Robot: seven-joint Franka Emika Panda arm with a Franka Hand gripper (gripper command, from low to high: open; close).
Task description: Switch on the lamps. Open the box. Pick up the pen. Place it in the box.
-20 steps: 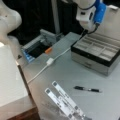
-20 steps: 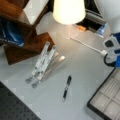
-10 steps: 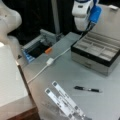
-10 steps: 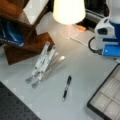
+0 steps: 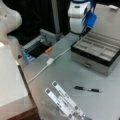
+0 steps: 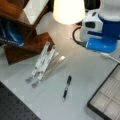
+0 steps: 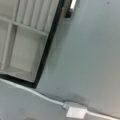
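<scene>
Beige lining shows in the box (image 5: 96, 51), because its lid stands open at the far right corner of the desk (image 5: 62, 72); the compartments look flat and square. The lamp (image 6: 68, 11) glows, so it is already on. The slim black pen (image 5: 87, 89) lies alone near the front edge, untouched. I cannot tell the end effector's state. The white and blue arm (image 5: 80, 15) hangs behind the box.

Arm (image 5: 78, 15): glossy white rounded housing, blue block (image 5: 90, 19) at wrist, black cable looping beneath; I cannot tell the gripper's state.
</scene>
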